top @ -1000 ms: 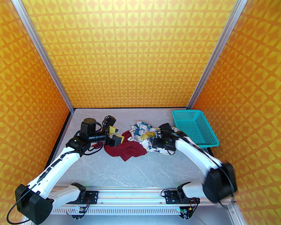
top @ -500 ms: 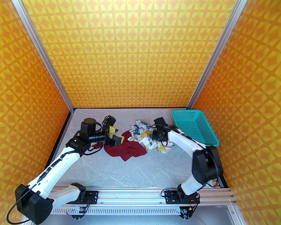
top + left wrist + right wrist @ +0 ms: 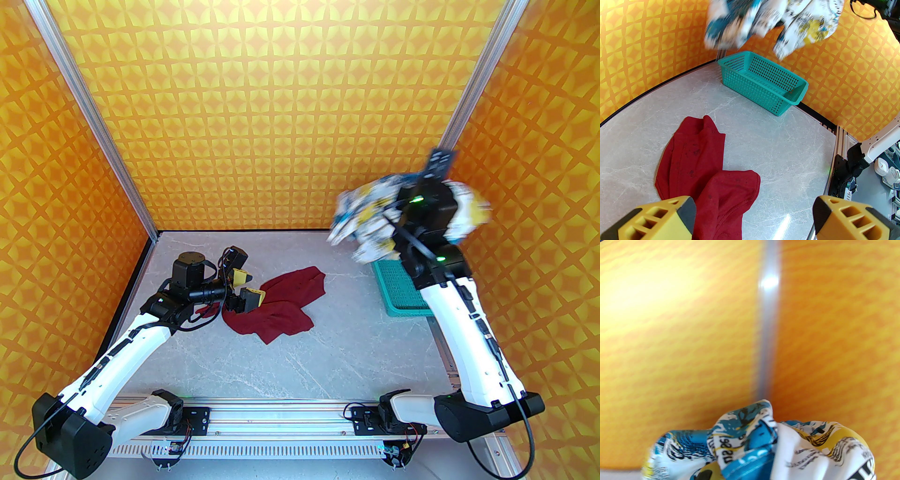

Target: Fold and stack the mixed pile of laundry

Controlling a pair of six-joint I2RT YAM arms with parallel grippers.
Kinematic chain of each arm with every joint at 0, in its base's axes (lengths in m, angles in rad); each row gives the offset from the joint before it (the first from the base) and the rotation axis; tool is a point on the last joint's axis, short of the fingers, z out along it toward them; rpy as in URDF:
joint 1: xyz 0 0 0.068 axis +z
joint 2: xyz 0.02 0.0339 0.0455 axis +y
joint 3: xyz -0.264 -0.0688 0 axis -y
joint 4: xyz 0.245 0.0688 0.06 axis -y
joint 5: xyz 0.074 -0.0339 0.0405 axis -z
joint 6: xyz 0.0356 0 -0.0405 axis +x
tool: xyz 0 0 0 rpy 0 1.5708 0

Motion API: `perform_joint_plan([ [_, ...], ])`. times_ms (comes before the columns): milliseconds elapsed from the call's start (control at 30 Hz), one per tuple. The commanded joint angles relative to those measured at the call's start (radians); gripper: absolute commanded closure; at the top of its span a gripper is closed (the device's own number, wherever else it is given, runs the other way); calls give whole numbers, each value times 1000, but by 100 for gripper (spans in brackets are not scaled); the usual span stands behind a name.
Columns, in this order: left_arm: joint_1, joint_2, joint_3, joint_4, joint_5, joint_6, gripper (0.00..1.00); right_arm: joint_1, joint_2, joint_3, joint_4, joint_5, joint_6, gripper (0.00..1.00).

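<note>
White blue-and-mustard printed cloth garment (image 3: 370,220) hangs, seemingly limp and light, from my right pincer (image 3: 422,200), clamped on it; plain dark red T-shirt (image 3: 281,309) lies below my spread left pincer (image 3: 248,287), best pinched at a hem.

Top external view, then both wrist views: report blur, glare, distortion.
Top external view: the white cloth garment printed in blue, mustard and black is motion-smeared, the dark red T-shirt sharp. Left wrist view: fisheye bends the edge of the grey marbled table, same garment blurred. Right wrist view: orange walls streaked, glare spot on the metal post.
</note>
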Motion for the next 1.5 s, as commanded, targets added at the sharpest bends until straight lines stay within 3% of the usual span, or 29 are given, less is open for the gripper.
perform_joint_plan([
  [0, 6, -16, -10, 6, -11, -8, 13, -82, 37, 9, -14, 75, -84, 100],
  [233, 4, -11, -11, 7, -11, -9, 13, -161, 57, -208, -94, 71, 80, 100],
  [333, 4, -12, -12, 8, -11, -9, 13, -217, 132, -257, -195, -32, 221, 100],
  [467, 5, -8, -14, 8, -11, -8, 12, -242, 260, -256, -298, -153, 290, 100],
  [500, 4, -7, -14, 9, -11, -8, 12, -242, 284, -252, -322, -184, 298, 93],
  [567, 4, -2, -15, 8, -11, -7, 12, -242, 317, -230, -391, -252, 343, 46],
  [600, 4, 0, -15, 8, -11, -5, 12, -242, 320, -222, -419, -281, 369, 37],
  [667, 4, 10, -10, -1, -32, -8, 15, -242, 302, -224, -456, -385, 423, 29],
  [767, 10, 22, 18, -85, -216, -35, 23, -208, 236, -258, -477, -541, 465, 27],
  [867, 14, 41, 32, -207, -406, -94, 27, -84, 173, -311, -512, -542, 464, 24],
  [1033, -11, 23, -110, -156, -429, -208, 29, 82, 88, -509, -428, -739, 556, 24],
  [1200, -126, 95, -127, -99, -446, -200, 31, 142, 172, -651, -320, -986, 638, 28],
  [1300, -210, 196, -62, -97, -467, -164, 32, 141, 246, -670, -264, -999, 660, 31],
  [1400, -333, 322, 32, -102, -479, -75, 22, 136, 336, -635, -227, -1005, 653, 37],
  [1467, -413, 416, 114, -139, -531, 1, 24, 124, 407, -592, -226, -1028, 653, 40],
])
